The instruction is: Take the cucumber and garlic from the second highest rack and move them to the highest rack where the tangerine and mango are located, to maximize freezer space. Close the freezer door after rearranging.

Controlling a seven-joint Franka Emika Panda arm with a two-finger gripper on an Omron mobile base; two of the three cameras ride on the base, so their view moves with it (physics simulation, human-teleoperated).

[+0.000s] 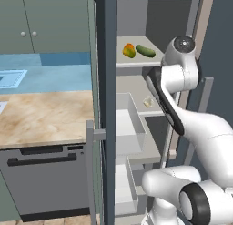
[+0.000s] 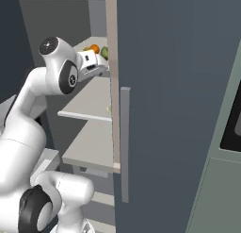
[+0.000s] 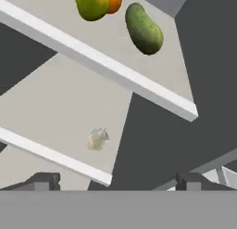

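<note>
The cucumber (image 3: pixel 144 28) lies on the highest rack (image 3: pixel 106 66), at about 3 o'clock from the mango (image 3: pixel 93 4), close beside it without touching. The tangerine (image 3: pixel 114 0) sits just behind the mango, at its 2 o'clock, partly hidden by it. In the left base view the same cucumber (image 1: pixel 145 51) rests at 3 o'clock of the mango (image 1: pixel 129 50) on that top rack (image 1: pixel 136 61).

The garlic (image 3: pixel 97 139) sits alone on the second highest rack (image 3: pixel 51 154), near its front edge and well apart from the fruit above. From the left base view it shows as a small pale lump (image 1: pixel 148 101) just beside the robot's dark forearm.

The tool (image 3: pixel 115 181) hovers in front of the racks with its two dark fingertips (image 3: pixel 44 181) spread wide and nothing between them. It is at about 5 o'clock from the garlic, and apart from it.

The freezer door (image 2: pixel 174 109) stands open, its long handle (image 2: pixel 124 142) facing the right base camera. A marbled bench (image 1: pixel 43 117) lies at 9 o'clock of the freezer.
</note>
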